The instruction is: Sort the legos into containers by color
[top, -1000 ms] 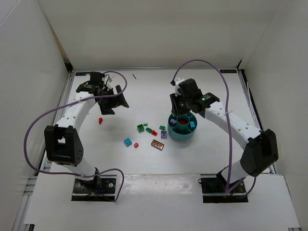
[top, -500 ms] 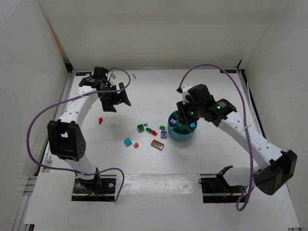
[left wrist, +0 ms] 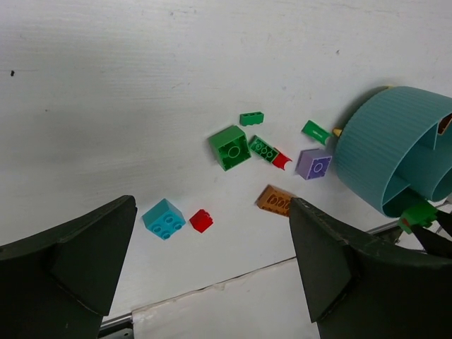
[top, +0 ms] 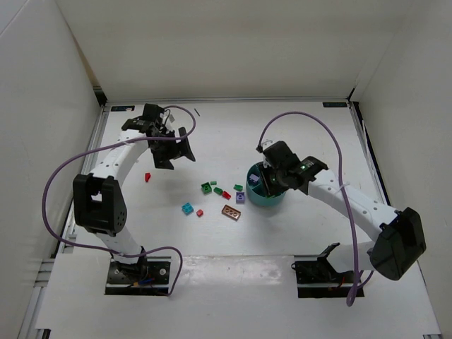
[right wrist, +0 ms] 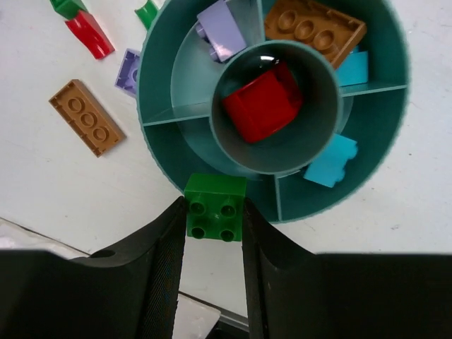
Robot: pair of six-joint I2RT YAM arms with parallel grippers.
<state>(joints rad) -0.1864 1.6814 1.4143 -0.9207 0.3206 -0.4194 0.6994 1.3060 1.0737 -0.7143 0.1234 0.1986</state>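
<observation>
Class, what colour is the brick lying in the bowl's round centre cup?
Red. The brick shows best in the right wrist view.

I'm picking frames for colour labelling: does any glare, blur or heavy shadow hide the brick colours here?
Right wrist view: sharp; one small glare spot on the rim of the centre cup, red brick and green brick readable. Left wrist view: purple brick and neighbours crisp, shadows soft. Top view: even light, no glare, but the turquoise brick and others are tiny.

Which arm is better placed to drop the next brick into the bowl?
Right. The right gripper holds a green brick at the rim of the teal bowl, by an empty wedge; the left gripper is open, farther off.
</observation>
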